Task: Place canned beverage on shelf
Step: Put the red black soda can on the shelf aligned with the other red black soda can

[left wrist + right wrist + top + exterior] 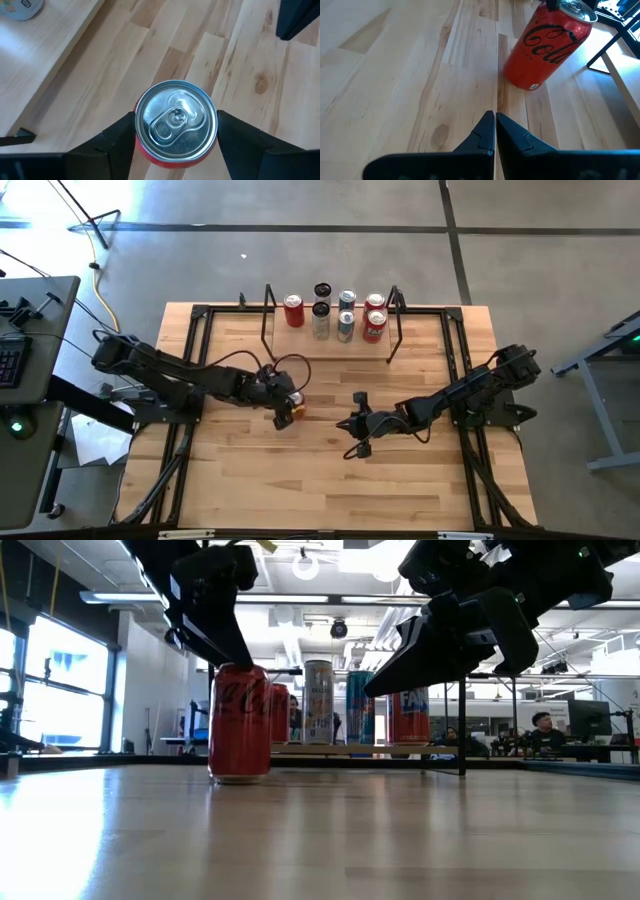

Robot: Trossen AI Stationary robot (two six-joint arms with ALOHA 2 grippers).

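My left gripper hangs directly over the red can, which stands upright on the bare table, well short of the shelf. From my wrist I look straight down on the can's silver lid, one finger on each side. The jaws are wide and straddle the can just below its rim. No gap remains on either side, and both pads touch the can, so I record a grip.

My right gripper waits low over the table centre with its fingers pressed together, holding nothing. It points toward the same can from nearby.

Farther back, the shelf carries several cans in a loose row across its board, red ones at both ends and silver ones between.

Risks, in my judgement:
- The grasp sits high on the can. If the fingers shift before the lift, they could push the can sideways or tip it.
- A weak squeeze on the smooth wall could let the can slip during the lift.
- The board is already crowded. Coming in low could strike the thin black frame, and setting down carelessly could knock a neighbour over.
- The idle right arm lies near the carrying path, so a wide swing could clip it.
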